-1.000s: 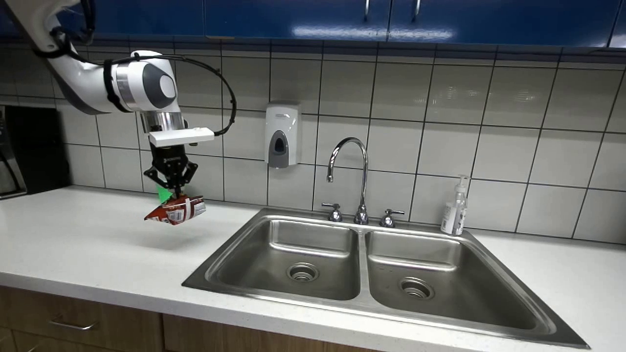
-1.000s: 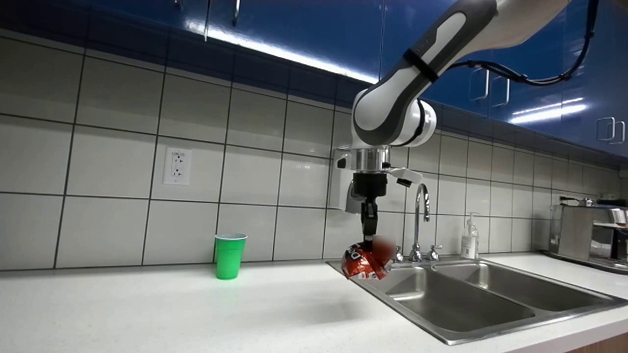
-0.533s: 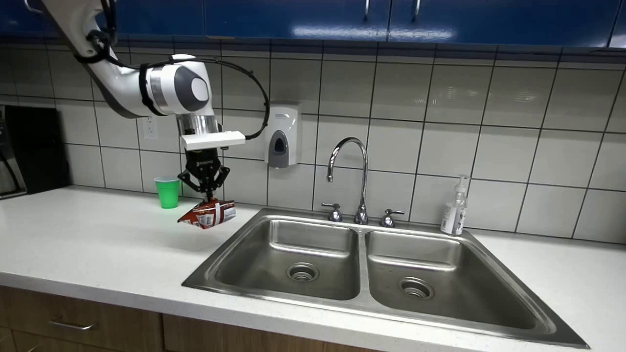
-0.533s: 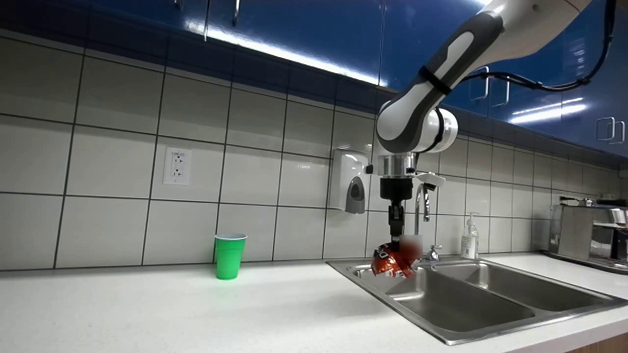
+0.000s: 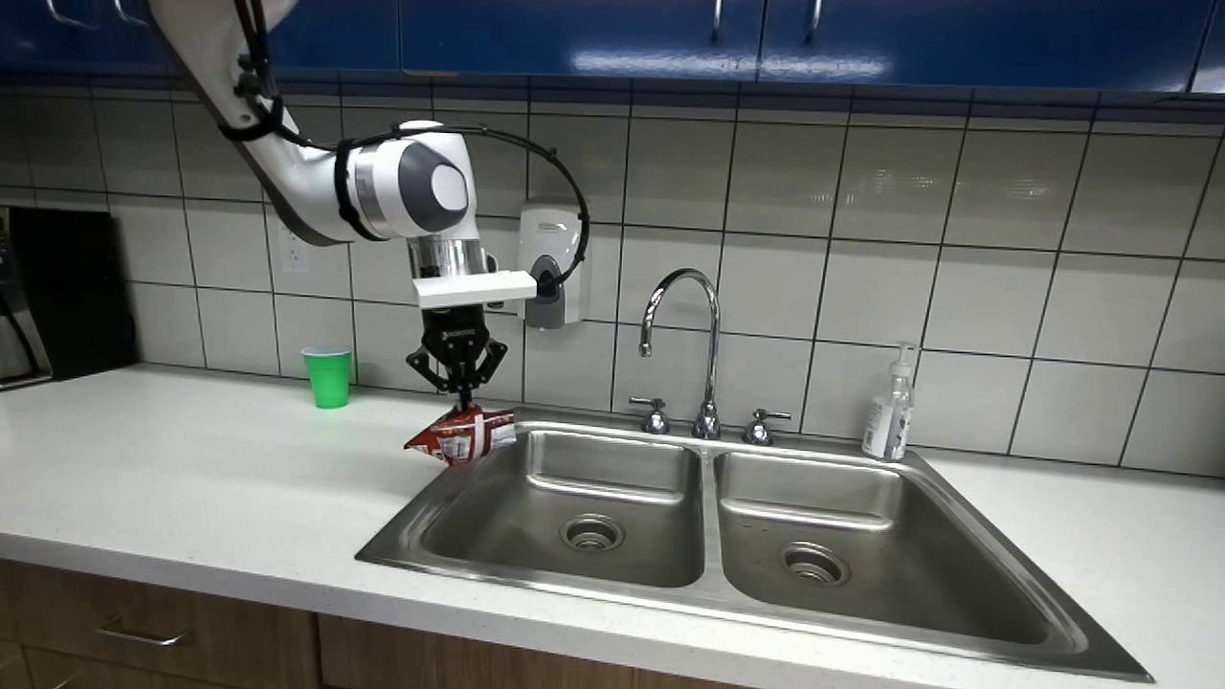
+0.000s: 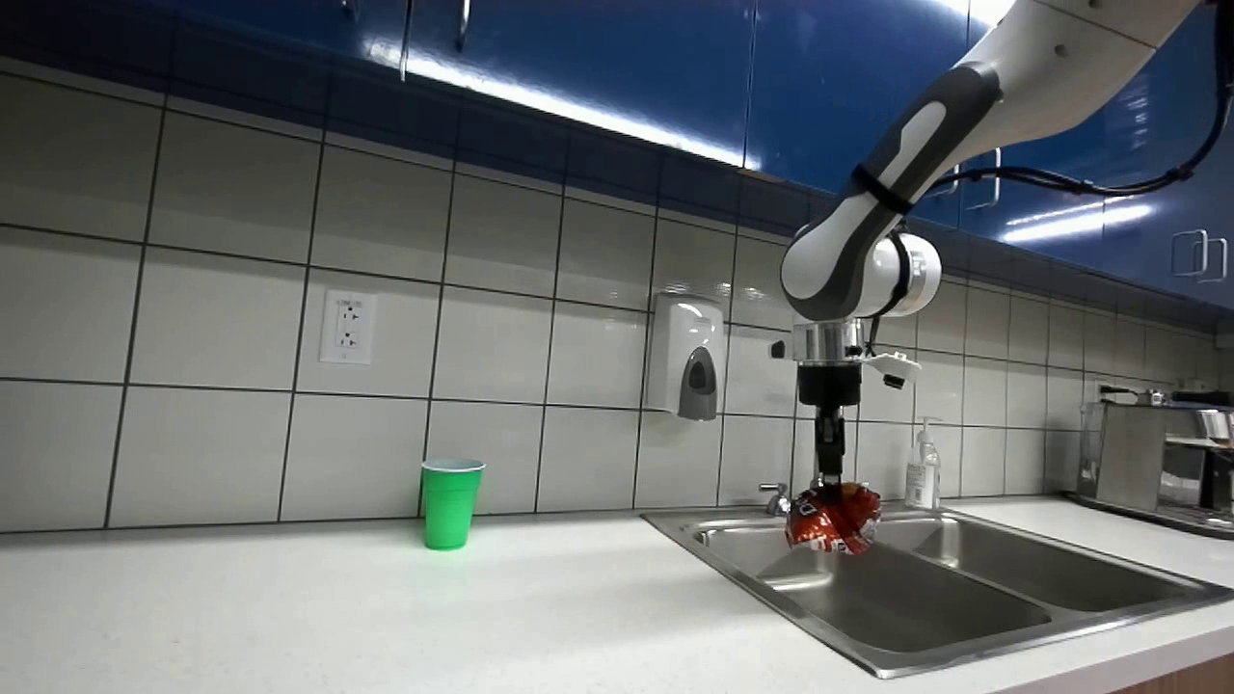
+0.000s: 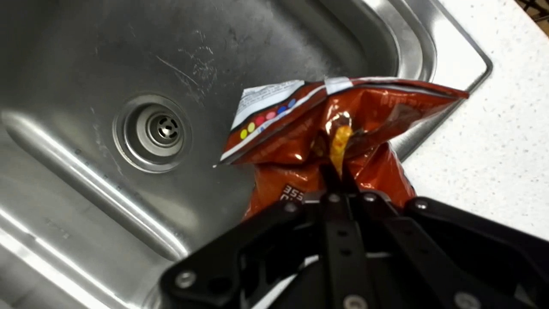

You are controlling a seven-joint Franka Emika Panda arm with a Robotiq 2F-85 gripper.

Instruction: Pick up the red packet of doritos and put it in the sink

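The red packet of doritos (image 5: 464,437) is crumpled and hangs from my gripper in the air. In an exterior view it appears over the back-left rim of the sink (image 5: 710,536); it also shows in an exterior view (image 6: 831,520) in front of the left bowl. In the wrist view the packet (image 7: 296,141) covers the rim corner, partly over the bowl and partly over white counter. My gripper (image 7: 341,176) is shut on the pinched middle of the packet, with an orange-yellow strip between the fingertips. The gripper also shows in both exterior views (image 5: 465,397) (image 6: 829,477).
The chrome faucet (image 5: 710,354) rises behind the sink, right of the gripper. A soap bottle (image 5: 890,407) stands at the sink's back right. A green cup (image 5: 328,376) is on the counter against the wall. A soap dispenser (image 6: 686,357) hangs on the tiles.
My arm has moved with the packet towards the sink, rightward in both exterior views, from above the counter to the sink's edge. The gripper stays shut. The cup has come into full view.
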